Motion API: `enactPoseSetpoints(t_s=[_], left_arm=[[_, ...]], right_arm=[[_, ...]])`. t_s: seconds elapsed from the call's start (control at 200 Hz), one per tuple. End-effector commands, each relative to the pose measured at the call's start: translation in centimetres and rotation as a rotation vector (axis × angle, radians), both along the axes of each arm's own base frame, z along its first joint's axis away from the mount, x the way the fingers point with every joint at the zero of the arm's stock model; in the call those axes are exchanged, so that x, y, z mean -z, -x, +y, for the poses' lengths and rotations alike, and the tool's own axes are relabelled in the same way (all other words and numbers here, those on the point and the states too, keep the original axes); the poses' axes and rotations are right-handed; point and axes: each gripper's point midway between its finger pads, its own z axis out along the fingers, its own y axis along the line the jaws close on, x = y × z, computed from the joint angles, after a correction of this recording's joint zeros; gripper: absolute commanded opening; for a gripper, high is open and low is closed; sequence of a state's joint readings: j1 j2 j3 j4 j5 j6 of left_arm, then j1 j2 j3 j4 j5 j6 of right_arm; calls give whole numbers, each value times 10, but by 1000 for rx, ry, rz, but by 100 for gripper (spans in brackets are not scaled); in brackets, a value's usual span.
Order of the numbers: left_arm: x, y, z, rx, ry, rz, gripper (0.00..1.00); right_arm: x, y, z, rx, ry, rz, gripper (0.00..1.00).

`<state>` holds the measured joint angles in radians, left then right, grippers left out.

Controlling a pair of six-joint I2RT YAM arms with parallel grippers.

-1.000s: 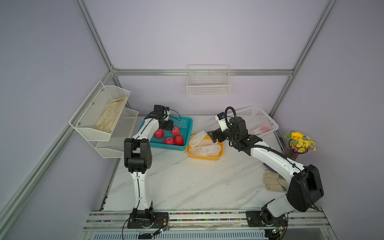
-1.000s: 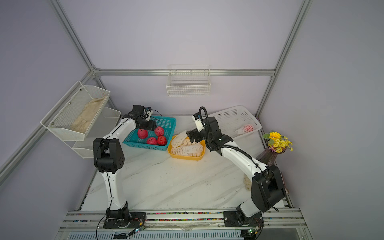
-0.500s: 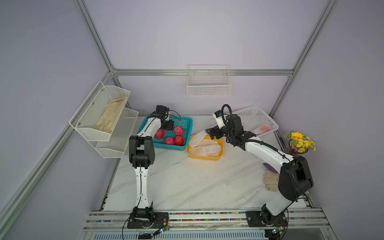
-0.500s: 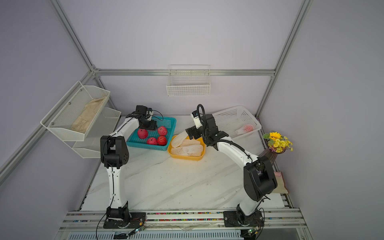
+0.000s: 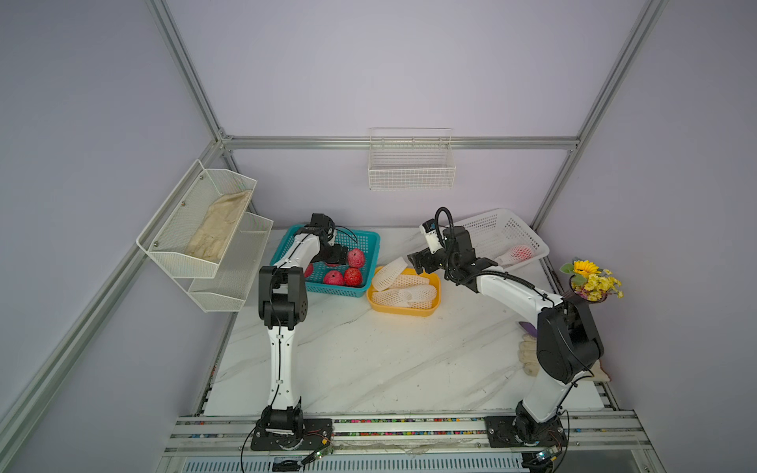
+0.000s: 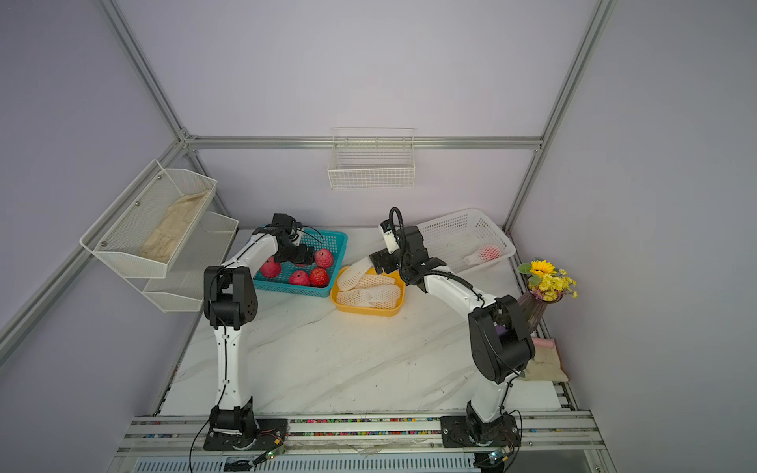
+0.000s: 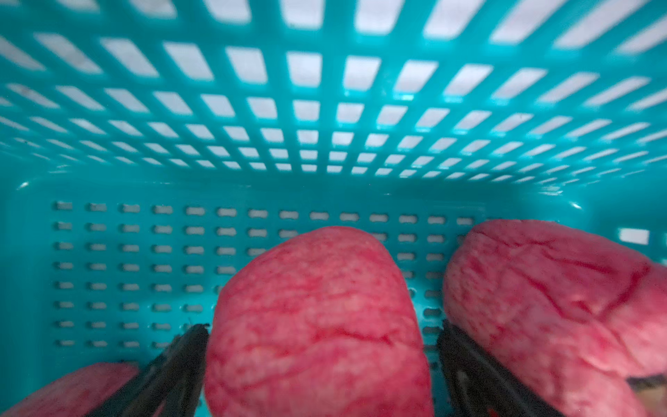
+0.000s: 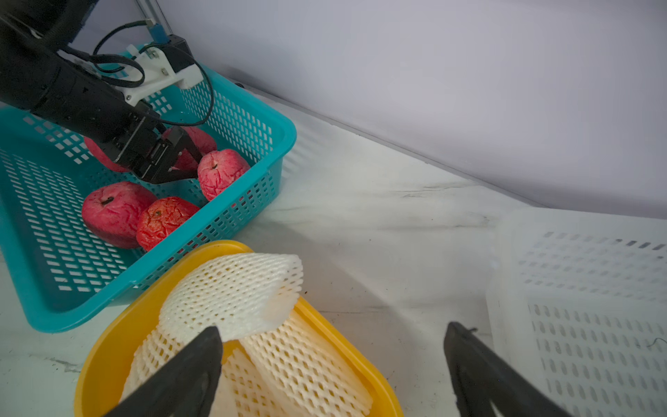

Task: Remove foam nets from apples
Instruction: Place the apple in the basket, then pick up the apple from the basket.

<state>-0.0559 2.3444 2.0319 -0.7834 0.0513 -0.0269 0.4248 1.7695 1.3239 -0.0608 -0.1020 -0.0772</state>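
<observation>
Several bare red apples (image 5: 353,277) (image 6: 319,277) (image 8: 115,213) lie in the teal basket (image 5: 368,235) (image 6: 286,288) (image 8: 65,310). My left gripper (image 5: 342,257) (image 6: 308,257) (image 7: 323,326) (image 8: 193,166) is low inside it, open, with one apple (image 7: 317,317) (image 8: 222,173) resting between its spread fingers. Empty white foam nets (image 5: 403,293) (image 6: 368,295) (image 8: 306,364) fill the yellow tray (image 5: 403,312) (image 6: 366,312) (image 8: 104,346); one net (image 8: 231,292) leans on its rim. My right gripper (image 5: 413,262) (image 6: 376,263) (image 8: 334,328) hovers open over the tray's far end, holding nothing.
A white plastic basket (image 5: 504,229) (image 6: 463,223) (image 8: 577,325) at the back right holds one netted apple (image 5: 517,254) (image 6: 487,253). A flower vase (image 5: 590,282) stands at the right edge, cloth gloves (image 5: 528,356) beside the right arm. Wire shelves (image 5: 205,245) hang on the left wall.
My left gripper's jaws have spread apart and let go of the apple in the teal basket. The right arm's elbow swung in; its gripper stays open over the tray.
</observation>
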Motion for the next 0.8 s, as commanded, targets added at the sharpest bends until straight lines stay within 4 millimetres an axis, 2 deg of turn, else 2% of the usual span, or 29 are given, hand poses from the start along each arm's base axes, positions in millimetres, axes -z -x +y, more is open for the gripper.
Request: enactPoseSetpoints(t_s=[0.0, 0.185, 0.28, 0.36, 0.45, 0.6, 0.695, 0.795], left_arm=[[-101, -13, -7, -3, 21, -204, 100], [-170, 12, -32, 26, 34, -315, 100], [-192, 36, -47, 48, 48, -352, 100], [-202, 61, -60, 86, 74, -383, 100], [-200, 90, -68, 105, 105, -415, 100], [-190, 132, -83, 134, 195, -425, 100], [-182, 154, -97, 195, 209, -411, 100], [-175, 167, -105, 232, 220, -394, 100]], right_arm=[[-25, -4, -8, 39, -37, -48, 97], [-40, -10, -21, 98, -6, -63, 97], [-54, -12, -38, 176, 17, -40, 97], [-67, -9, -54, 215, 17, -35, 97], [-72, 0, -71, 259, 13, -25, 97], [-63, 8, -104, 340, 49, 21, 97], [-47, -3, -126, 395, 46, 64, 97], [-32, -26, -151, 473, 41, 115, 97]])
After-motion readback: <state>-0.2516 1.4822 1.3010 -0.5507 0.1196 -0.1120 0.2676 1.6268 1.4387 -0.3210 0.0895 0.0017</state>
